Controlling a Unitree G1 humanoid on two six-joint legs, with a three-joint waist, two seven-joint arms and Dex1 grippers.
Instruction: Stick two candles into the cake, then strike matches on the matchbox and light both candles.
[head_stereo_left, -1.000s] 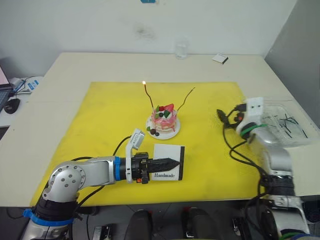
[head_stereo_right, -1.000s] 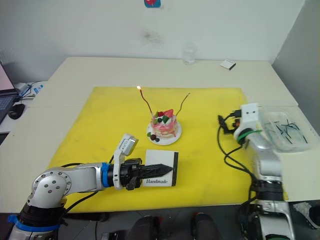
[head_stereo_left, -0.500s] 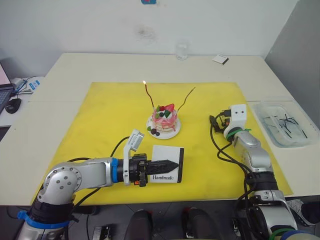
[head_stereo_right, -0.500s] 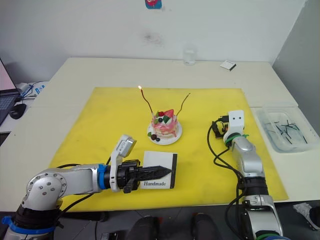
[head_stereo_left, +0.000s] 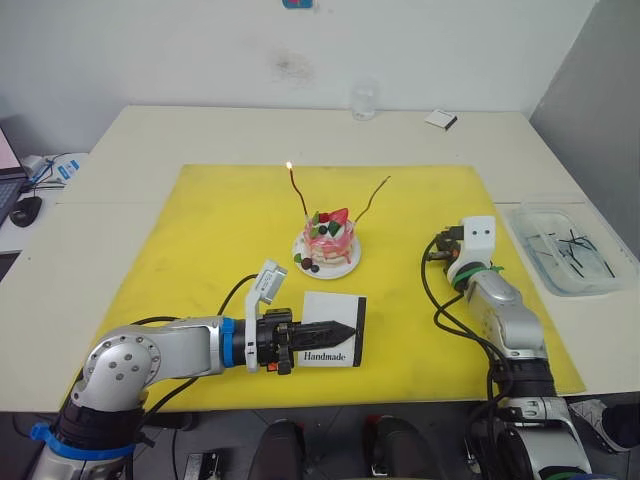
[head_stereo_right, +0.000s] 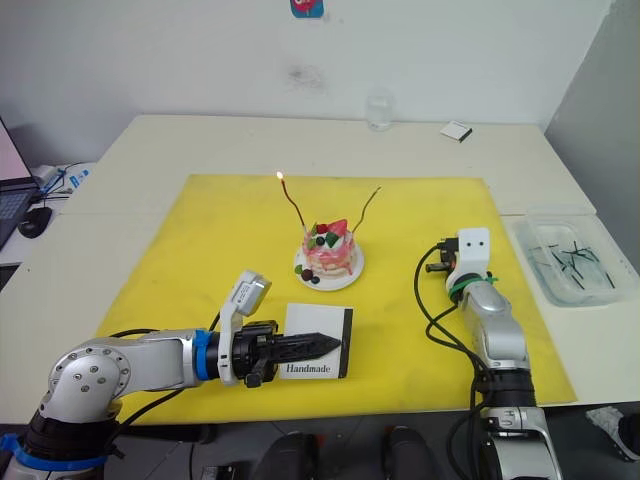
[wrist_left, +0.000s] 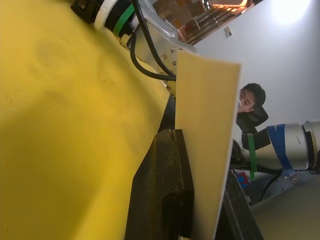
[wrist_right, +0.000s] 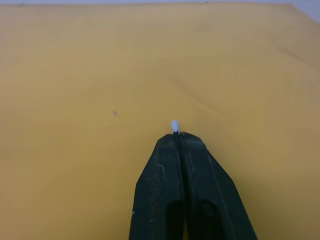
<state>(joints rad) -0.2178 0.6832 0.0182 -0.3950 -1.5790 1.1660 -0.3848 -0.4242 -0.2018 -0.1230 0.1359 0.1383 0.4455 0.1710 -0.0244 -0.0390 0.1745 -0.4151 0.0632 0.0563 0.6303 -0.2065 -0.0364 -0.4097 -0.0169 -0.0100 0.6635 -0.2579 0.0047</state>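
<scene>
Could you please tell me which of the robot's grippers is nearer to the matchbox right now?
Left. The left gripper is shut on the matchbox, holding it at the yellow mat's near edge. The right gripper, shut on a match, is off to the box's right, over the mat's right side.

I'm seeing the pink cake (head_stereo_left: 329, 238) sitting on its white plate, both wavy candles standing in it: the dark red candle (head_stereo_left: 297, 194) burning, the olive-gold candle (head_stereo_left: 375, 195) unlit. The matchbox (head_stereo_left: 334, 328) is held in the left gripper near the cake. A match (wrist_right: 174, 125) is showing its pale tip.
</scene>
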